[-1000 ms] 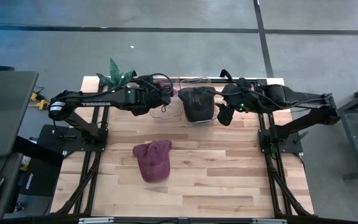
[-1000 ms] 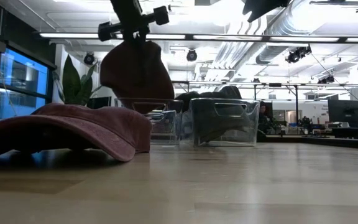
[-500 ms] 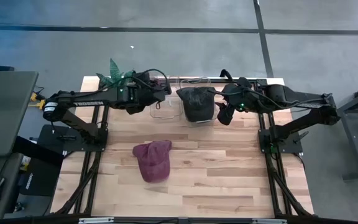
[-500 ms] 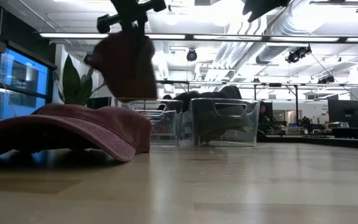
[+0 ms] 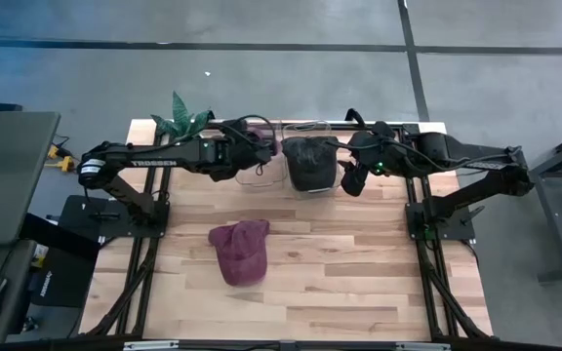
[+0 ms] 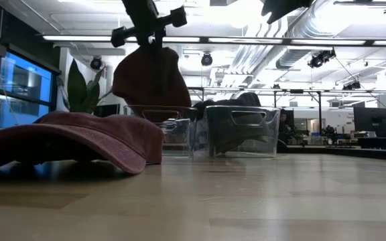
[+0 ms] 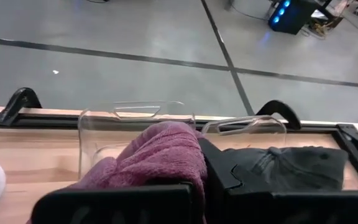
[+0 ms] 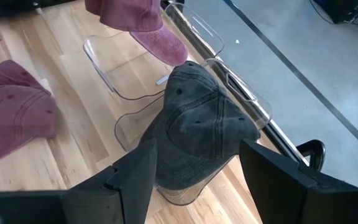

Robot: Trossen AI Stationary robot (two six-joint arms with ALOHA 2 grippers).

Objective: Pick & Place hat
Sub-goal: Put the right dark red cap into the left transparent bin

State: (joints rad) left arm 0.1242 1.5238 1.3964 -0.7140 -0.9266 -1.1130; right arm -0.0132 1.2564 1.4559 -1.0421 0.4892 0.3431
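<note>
High view first: my left gripper [image 5: 254, 148] sits over the clear left bin [image 5: 258, 175] at the table's far edge, its jaws pinched shut on a maroon hat [image 5: 254, 132] that I can barely see under the wrist. Beside it, the right bin [image 5: 311, 180] already holds a dark grey hat [image 5: 309, 159], and my right gripper [image 5: 351, 179] waits just beside that bin with its jaws spread and nothing in them. A second maroon hat [image 5: 239, 251] lies flat mid-table, well apart from both arms, a little nearer the left one. Low view: the held hat [image 6: 151, 75] hangs straight down from the left gripper [image 6: 149, 30], its lower edge at about the rim of the left bin [image 6: 169, 130], so I judge the drop is mostly a matter of lowering and letting go. Left wrist view: the maroon cloth [image 7: 160, 155] bunches between my fingers, with the bin's far wall [image 7: 135, 115] right beyond it. Right wrist view: the hanging hat [image 8: 143, 25] is above the empty bin [image 8: 126, 74], next to the grey one [image 8: 197, 121].
</note>
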